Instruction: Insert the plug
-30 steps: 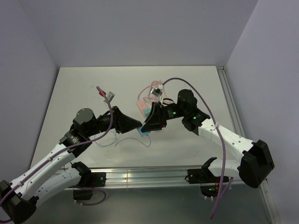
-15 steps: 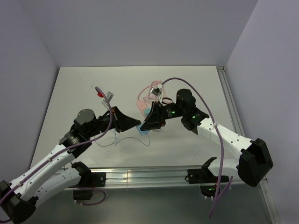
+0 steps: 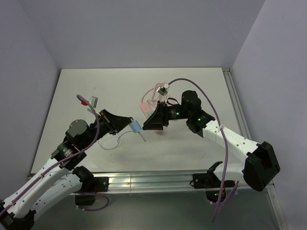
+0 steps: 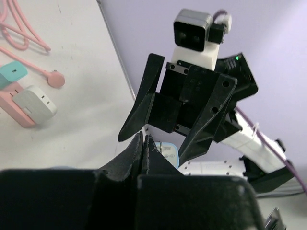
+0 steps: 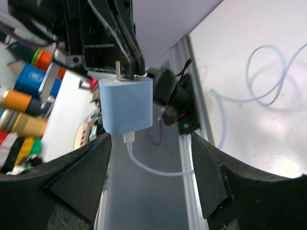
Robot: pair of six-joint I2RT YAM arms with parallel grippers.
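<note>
Top view: the left gripper is pinching the plug with its fingers pressed together, holding it off the table just below the middle of the frame. The right gripper is facing it from the right, with its fingers spread wide and gripping nothing. Its tips are standing just beside the plug. Right wrist view: the plug is hanging in the upper left of the frame, above the gap between the two spread fingers and touching neither. The left fingers are gripping its upper end, where a metal prong is sticking up. The wire is leaving the lower end of the plug and looping across the table at the upper right. Left wrist view: the strip is lying flat at the left edge of the frame with two adapters sitting on it, and its pink cord is curling at the upper left. In the top view the strip is lying just beyond the right gripper. Bare tabletop is showing from there to the back wall, and also across the left half and out to the right rim. The rail is running along the near edge, well apart from both grippers.
</note>
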